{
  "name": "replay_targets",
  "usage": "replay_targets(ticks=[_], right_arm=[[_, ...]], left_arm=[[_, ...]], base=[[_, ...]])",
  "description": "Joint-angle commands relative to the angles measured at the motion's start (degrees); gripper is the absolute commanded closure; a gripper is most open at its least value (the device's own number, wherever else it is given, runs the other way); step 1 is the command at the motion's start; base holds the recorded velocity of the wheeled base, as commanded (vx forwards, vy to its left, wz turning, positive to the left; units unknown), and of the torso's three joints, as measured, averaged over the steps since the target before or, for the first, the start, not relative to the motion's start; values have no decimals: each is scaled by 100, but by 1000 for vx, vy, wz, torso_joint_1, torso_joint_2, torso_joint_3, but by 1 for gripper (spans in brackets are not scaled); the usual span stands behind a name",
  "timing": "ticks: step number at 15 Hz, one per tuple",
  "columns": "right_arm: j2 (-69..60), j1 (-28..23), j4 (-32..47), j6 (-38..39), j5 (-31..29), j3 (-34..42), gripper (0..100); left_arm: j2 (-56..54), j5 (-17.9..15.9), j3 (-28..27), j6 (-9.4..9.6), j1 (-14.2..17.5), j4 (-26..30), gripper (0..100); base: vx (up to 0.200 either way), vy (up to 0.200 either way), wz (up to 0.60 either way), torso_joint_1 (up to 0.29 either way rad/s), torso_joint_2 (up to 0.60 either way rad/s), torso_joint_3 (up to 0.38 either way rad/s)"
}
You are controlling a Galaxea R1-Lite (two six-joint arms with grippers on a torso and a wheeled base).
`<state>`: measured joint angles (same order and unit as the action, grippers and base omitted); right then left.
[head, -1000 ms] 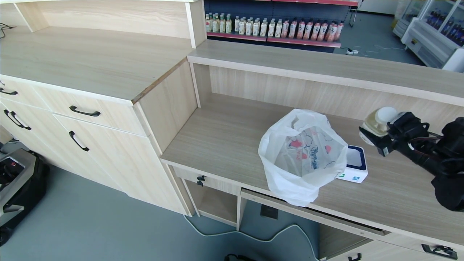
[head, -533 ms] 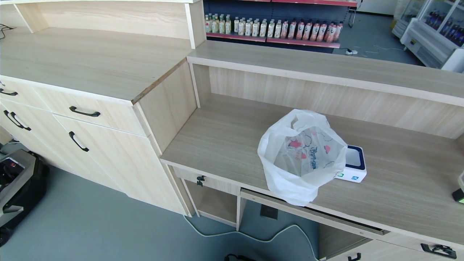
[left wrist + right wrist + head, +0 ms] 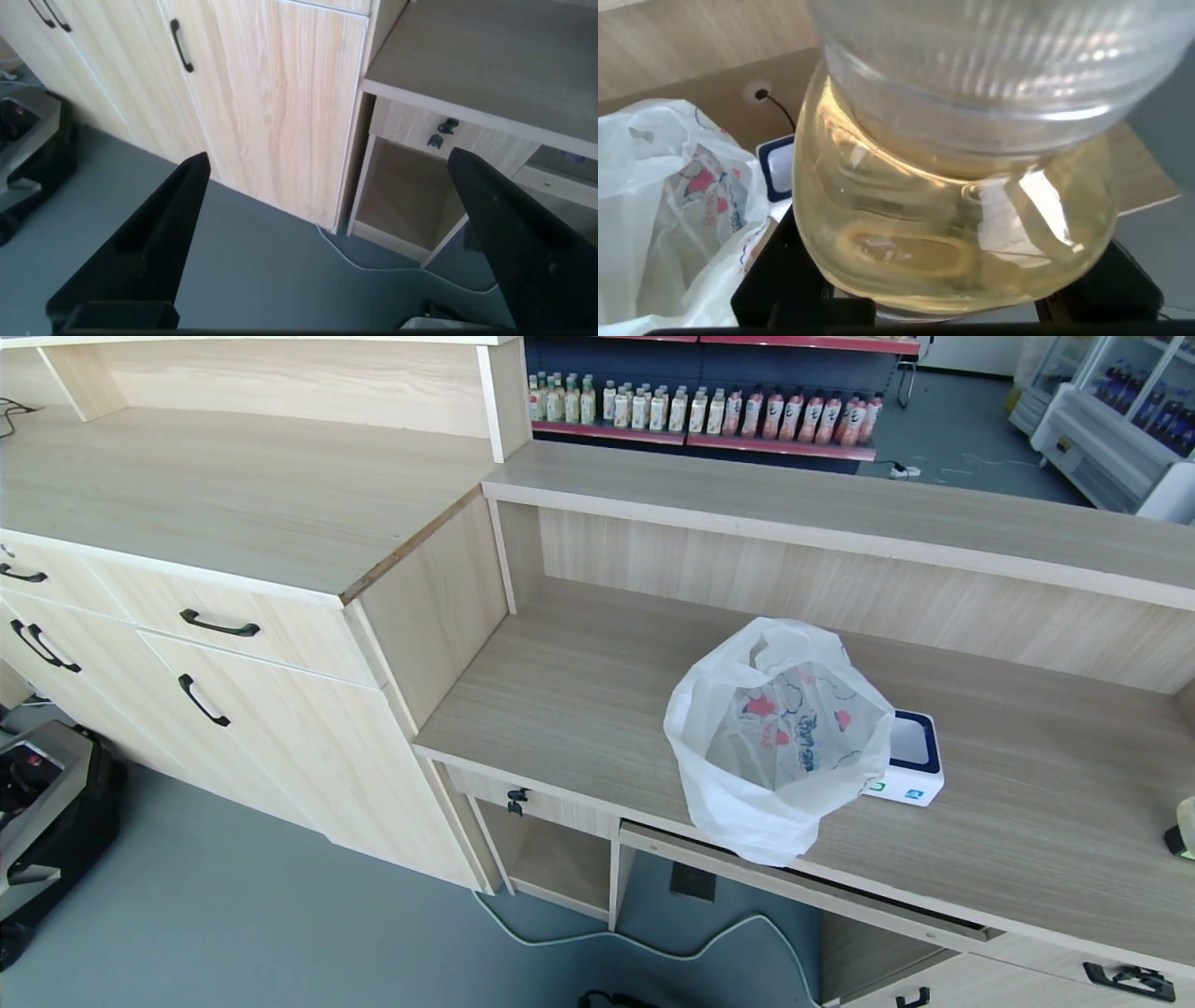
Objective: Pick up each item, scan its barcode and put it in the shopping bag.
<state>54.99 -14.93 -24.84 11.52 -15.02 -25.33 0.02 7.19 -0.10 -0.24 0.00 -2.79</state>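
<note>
Has drawn the bottle (image 3: pixel 962 215) back from over the counter (image 3: pixel 1027 821), off to the head view's right edge, so scanning and bagging likely remain undone. Shows pale yellow liquid under a ribbed clear cap, apparently clamped in the right gripper (image 3: pixel 952 317), with scanner (image 3: pixel 775 163) and shopping bag (image 3: pixel 673 205) well beyond the gripper. Leaves the left gripper (image 3: pixel 327 163) spread wide, empty.

A shop: a wooden checkout table (image 3: pixel 597 700) with a scanner (image 3: pixel 910 770) and bag (image 3: pixel 775 737), bottles (image 3: pixel 700 409) on a shelf behind (a fridge (image 3: pixel 1120 420) too).
</note>
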Motion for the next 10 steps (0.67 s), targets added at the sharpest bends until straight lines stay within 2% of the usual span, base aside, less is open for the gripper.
replay_targets(ticks=[1,4,10], right_arm=[[-41,96,-3,-1,8,-51,100],[-76,395,-3,-53,-19,-68,100],[-314,395,15,-115,-54,-130,100]], left_arm=[[-2,1,1,-2,0,-2,0],[-2,1,1,-2,0,-11,0],[-2,-25,1,24,0,-11,0]], base=[[0,0,0,0,0,0],[0,0,0,0,0,0],[0,0,0,0,0,0]])
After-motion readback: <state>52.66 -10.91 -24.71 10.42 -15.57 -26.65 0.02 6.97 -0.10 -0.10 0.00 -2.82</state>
